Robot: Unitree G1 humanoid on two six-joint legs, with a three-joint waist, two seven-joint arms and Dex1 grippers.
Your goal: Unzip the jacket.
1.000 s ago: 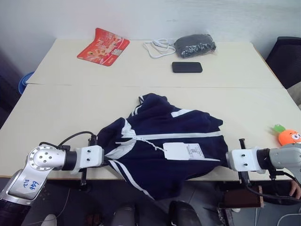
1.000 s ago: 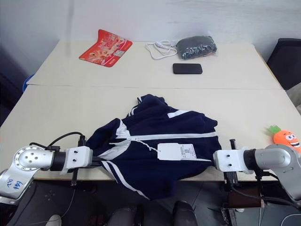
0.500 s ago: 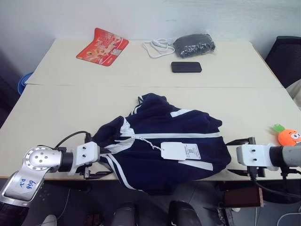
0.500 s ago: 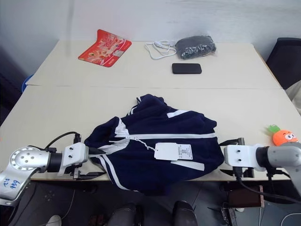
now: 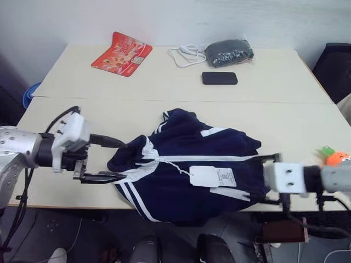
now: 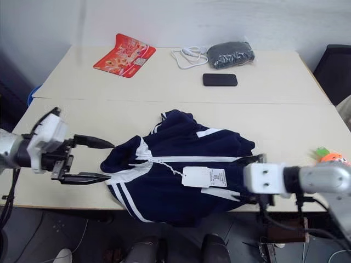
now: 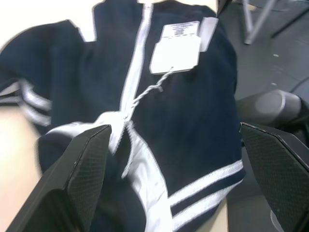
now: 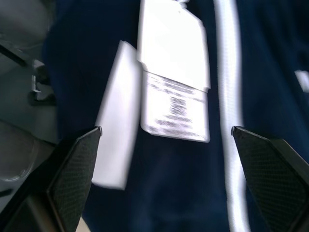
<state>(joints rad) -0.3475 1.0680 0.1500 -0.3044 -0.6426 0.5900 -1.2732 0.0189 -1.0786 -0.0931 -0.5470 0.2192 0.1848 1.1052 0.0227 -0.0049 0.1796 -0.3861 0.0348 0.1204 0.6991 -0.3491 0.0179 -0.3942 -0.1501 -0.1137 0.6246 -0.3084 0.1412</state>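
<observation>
The navy jacket (image 5: pixel 186 181) lies crumpled across the near table, its hem hanging over the front edge. Its white zipper (image 5: pixel 208 158) is closed and runs left to right, with a white paper tag (image 5: pixel 213 176) just below it. My left gripper (image 5: pixel 118 160) hovers open at the jacket's left end, its jaws wide over the collar and white stripes, holding nothing (image 7: pixel 175 125). My right gripper (image 6: pixel 250 178) stands open at the jacket's right end, above the tag and zipper (image 8: pixel 165 129), with nothing between its fingers.
On the far table lie a red snack packet (image 5: pixel 120 53), a white cable (image 5: pixel 185 55), a dark grey speckled bundle (image 5: pixel 228 53) and a black phone (image 5: pixel 219 78). An orange plush toy (image 5: pixel 335 157) sits at the near table's right edge. A black chair (image 5: pixel 334 63) stands at the back right.
Both grippers opened and let go of the jacket's ends. The left one rose above the table beside the collar; the right one shifted left toward the jacket. The hanging hem drew in a little.
</observation>
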